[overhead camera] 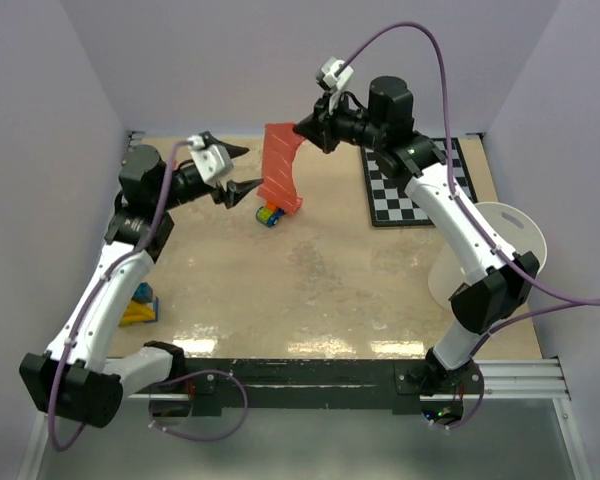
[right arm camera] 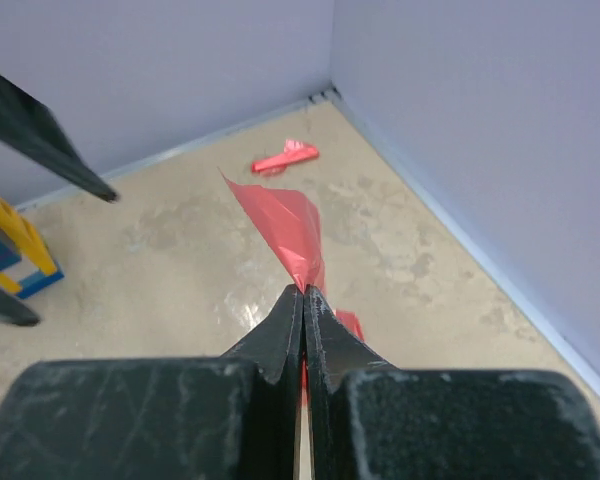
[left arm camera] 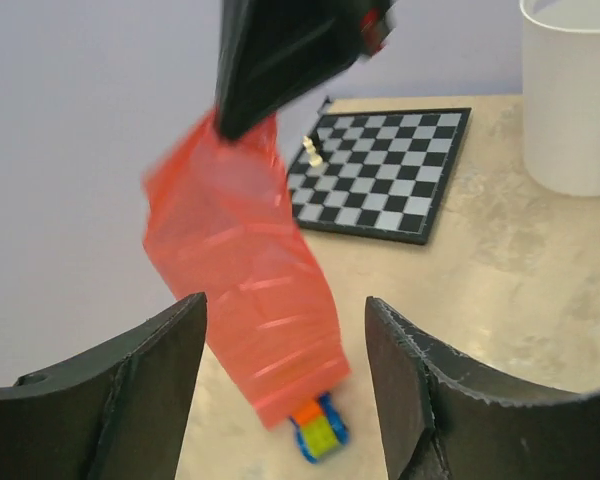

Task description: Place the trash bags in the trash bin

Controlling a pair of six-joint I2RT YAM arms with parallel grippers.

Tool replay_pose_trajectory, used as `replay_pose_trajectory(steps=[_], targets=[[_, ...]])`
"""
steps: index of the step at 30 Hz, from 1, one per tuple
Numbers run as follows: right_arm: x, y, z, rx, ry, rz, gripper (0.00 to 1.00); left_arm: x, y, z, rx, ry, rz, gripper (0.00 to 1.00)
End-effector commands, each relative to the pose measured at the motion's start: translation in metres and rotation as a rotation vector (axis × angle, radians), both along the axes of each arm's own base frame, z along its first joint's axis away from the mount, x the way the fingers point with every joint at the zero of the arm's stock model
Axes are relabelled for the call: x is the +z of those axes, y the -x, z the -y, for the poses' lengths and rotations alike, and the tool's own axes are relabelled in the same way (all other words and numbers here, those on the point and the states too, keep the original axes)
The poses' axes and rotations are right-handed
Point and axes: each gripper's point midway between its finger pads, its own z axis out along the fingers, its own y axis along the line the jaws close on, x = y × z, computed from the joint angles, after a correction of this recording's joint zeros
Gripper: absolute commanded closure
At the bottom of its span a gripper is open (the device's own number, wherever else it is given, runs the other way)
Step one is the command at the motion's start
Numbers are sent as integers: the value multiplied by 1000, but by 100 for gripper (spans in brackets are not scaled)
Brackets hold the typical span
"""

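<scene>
trash bin [left arm camera: 572, 110] cut by top edge, trash bag [left arm camera: 242, 290] blurred

- Your right fingers [right arm camera: 280, 345] pinch the top of the trash bag [overhead camera: 280, 165]; it hangs mid-back over the surface [overhead camera: 310, 290], bottom end right by a small toy block [overhead camera: 270, 215].
- Your left fingers [overhead camera: 242, 190] sit spread just left of the bag.
- Chessboard [overhead camera: 415, 185] is back right, with the trash bin [overhead camera: 505, 245] in front of it at the right edge.
</scene>
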Motion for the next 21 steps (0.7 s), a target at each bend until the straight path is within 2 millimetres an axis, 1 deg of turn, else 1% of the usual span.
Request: replay_pose_trajectory(steps=[1, 2, 3, 5, 8, 9, 13, 17, 18, 21], targets=[[-36, 12, 5, 10, 112, -82, 100, 19, -8, 2, 91, -233, 343, 31], [-38, 15, 3, 15, 120, -85, 100, 25, -7, 9, 71, -232, 365, 31], [-41, 17, 3, 22, 124, -89, 100, 25, -8, 15, 57, -247, 371, 31], [-43, 22, 2, 40, 128, -87, 100, 32, -12, 22, 52, -255, 391, 31], [-41, 27, 2, 52, 134, -71, 100, 32, -16, 30, 34, -277, 408, 33], [-39, 28, 2, 53, 131, -71, 100, 27, -19, 33, 23, -288, 396, 34], [-36, 33, 1, 67, 121, -64, 100, 17, -26, 43, -22, -324, 362, 47], [-37, 35, 1, 69, 126, -59, 100, 15, -31, 49, -31, -326, 345, 60], [-38, 35, 1, 72, 127, -61, 100, 14, -30, 51, -40, -327, 342, 62], [-37, 39, 0, 85, 123, -56, 100, 4, -32, 53, -35, -354, 329, 63]])
